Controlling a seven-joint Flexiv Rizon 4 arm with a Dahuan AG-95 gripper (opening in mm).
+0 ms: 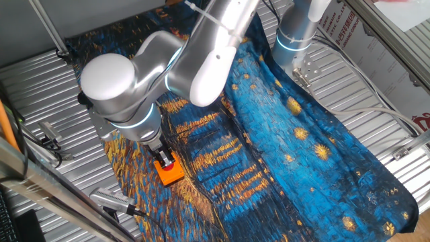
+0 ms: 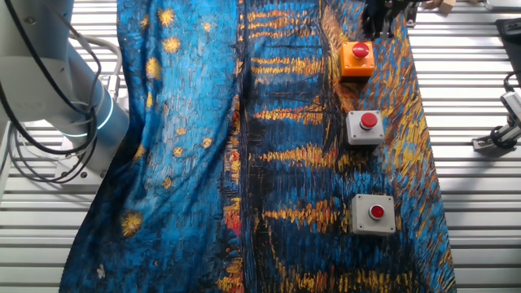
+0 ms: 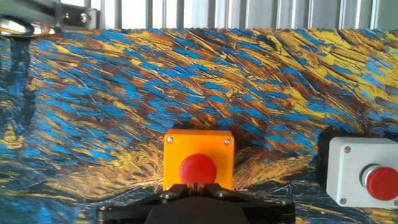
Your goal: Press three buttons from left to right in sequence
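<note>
Black pincer point(image 3: 196, 186), tips together, hovers above the red cap of the orange button point(image 3: 198, 158) at the end of the row. Just beside it stands a grey button point(image 2: 365, 127), then a second grey one point(image 2: 374, 213) farther along, all three on a blue-and-gold painted cloth point(image 2: 244, 146) spread over a ribbed metal table point(image 2: 480, 203).

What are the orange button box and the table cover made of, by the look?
Orange button box: probably moulded plastic, smooth matte faces, corner screws, glossy red cap. Table cover: seems printed fabric, folds and wrinkles visible, painterly blue and gold print. Neither can be confirmed from pictures alone.
</note>
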